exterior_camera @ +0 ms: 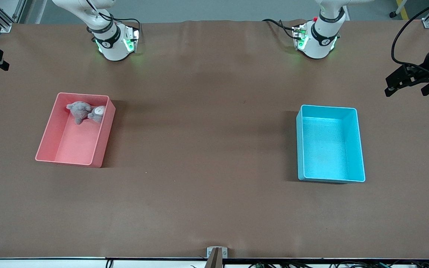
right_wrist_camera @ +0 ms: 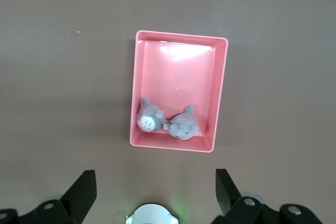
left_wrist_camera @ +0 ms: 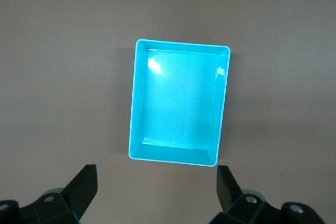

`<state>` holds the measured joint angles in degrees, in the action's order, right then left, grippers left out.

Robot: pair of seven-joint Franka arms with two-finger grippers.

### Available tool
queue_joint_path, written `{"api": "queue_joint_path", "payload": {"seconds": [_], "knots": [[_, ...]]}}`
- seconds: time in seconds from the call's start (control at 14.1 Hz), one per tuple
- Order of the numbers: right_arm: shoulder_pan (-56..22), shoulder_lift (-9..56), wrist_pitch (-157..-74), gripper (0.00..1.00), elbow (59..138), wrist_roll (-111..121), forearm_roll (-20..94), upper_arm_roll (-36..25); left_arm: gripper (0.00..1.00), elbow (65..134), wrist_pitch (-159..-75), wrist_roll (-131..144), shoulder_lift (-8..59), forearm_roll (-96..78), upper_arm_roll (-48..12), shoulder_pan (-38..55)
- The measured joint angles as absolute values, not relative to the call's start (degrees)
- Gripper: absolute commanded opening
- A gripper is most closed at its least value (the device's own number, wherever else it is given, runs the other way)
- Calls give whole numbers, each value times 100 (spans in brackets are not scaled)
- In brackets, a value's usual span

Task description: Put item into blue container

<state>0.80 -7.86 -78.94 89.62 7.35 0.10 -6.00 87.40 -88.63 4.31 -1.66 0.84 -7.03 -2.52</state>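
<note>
Two grey plush toys [exterior_camera: 86, 111] lie touching in the pink bin [exterior_camera: 50, 145], at its end farther from the front camera, so neither has been moved yet. Toward the left arm's end of the table, well apart, stands the blue container [exterior_camera: 359, 149], empty. Bare table [exterior_camera: 207, 149] lies between them. Each high over its own bin, the right gripper [right_wrist_camera: 152, 190] and left gripper [left_wrist_camera: 157, 187] hang with jaws spread, holding nothing.

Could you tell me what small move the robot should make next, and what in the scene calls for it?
Probably lower the right hand, open and high over the table, toward the two grey plush toys in the pink bin. They lie together at its end nearer the robots' bases, while the blue container holds nothing. The left hand, also open, waits above the blue container.
</note>
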Motion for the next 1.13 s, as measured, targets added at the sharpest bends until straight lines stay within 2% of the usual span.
{"api": "queue_joint_path", "payload": {"seconds": [0.64,1.13], "knots": [[81,-757,-7812,100,8983,624,91,-616,100,8733,-8863,431,-161,84,-659,-258],[179,374,-8128,100,9041,615,20,-710,100,8751,-8821,431,-57,85,-660,-258]]}}
